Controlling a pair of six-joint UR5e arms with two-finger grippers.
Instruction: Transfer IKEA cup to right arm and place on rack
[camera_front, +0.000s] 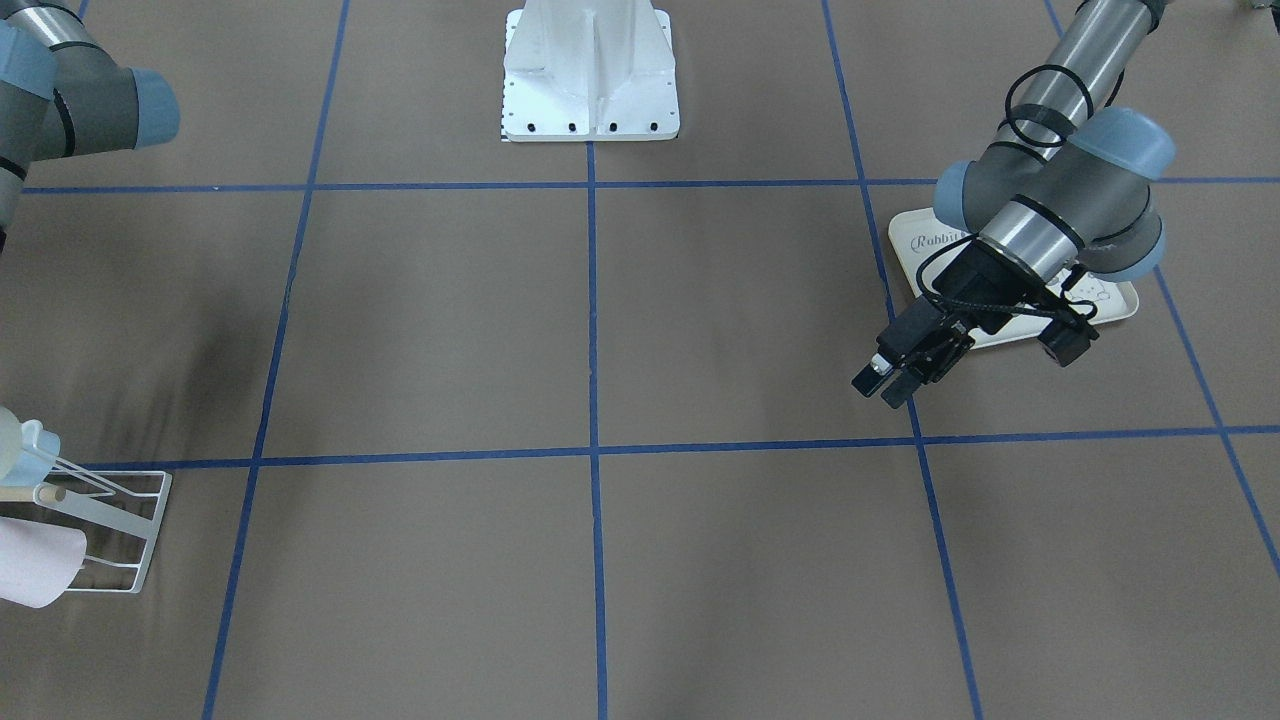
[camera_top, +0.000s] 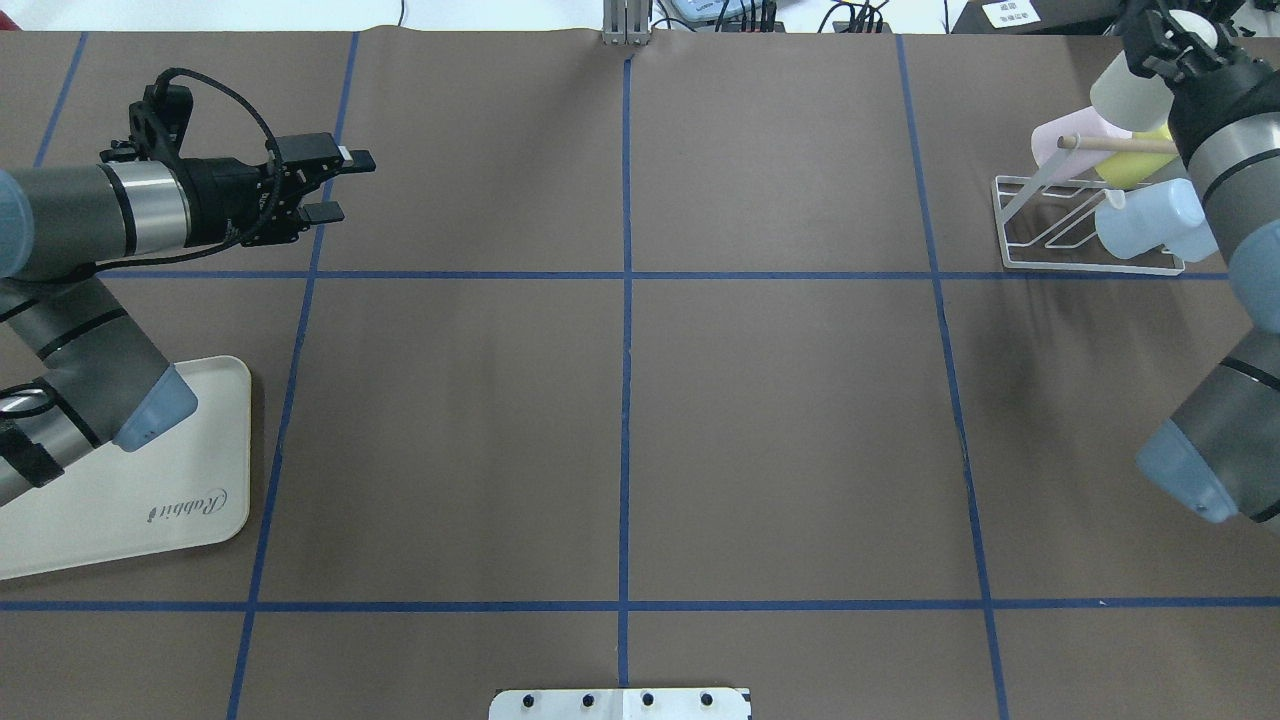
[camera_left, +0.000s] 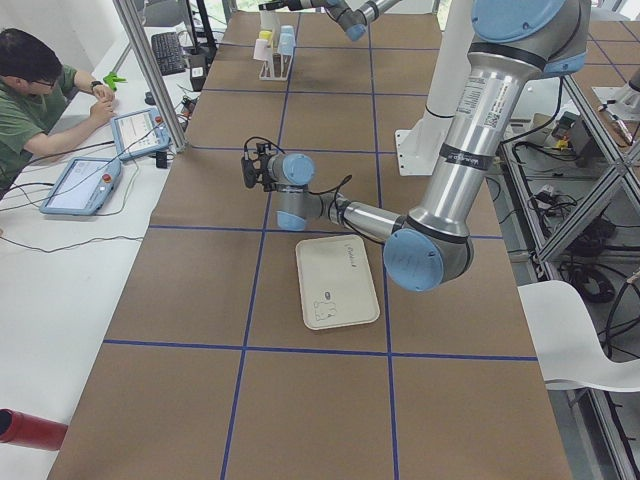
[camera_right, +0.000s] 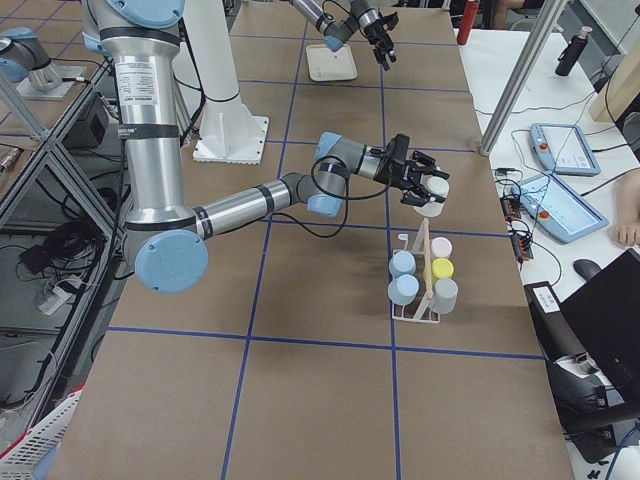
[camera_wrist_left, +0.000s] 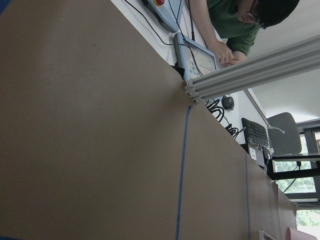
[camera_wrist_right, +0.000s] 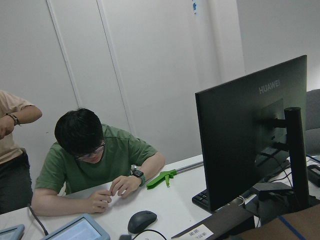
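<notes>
My right gripper (camera_top: 1160, 55) is shut on a pale whitish IKEA cup (camera_top: 1130, 92) and holds it above the far end of the white wire rack (camera_top: 1090, 268). From the right side the same gripper (camera_right: 424, 186) grips the cup (camera_right: 431, 207) just over the rack's wooden dowel (camera_right: 424, 262). I cannot tell whether the cup touches the rack. Pink, yellow and blue cups lie on the prongs. My left gripper (camera_top: 338, 186) hangs open and empty over the table, far from the rack, and shows again (camera_front: 880, 385) in the front-facing view.
A cream tray (camera_top: 150, 500) lies under my left arm's elbow. The white robot base (camera_front: 590, 70) stands at the table's middle edge. People sit with tablets (camera_left: 85, 185) at a side desk beyond the table. Blue tape lines grid the brown surface.
</notes>
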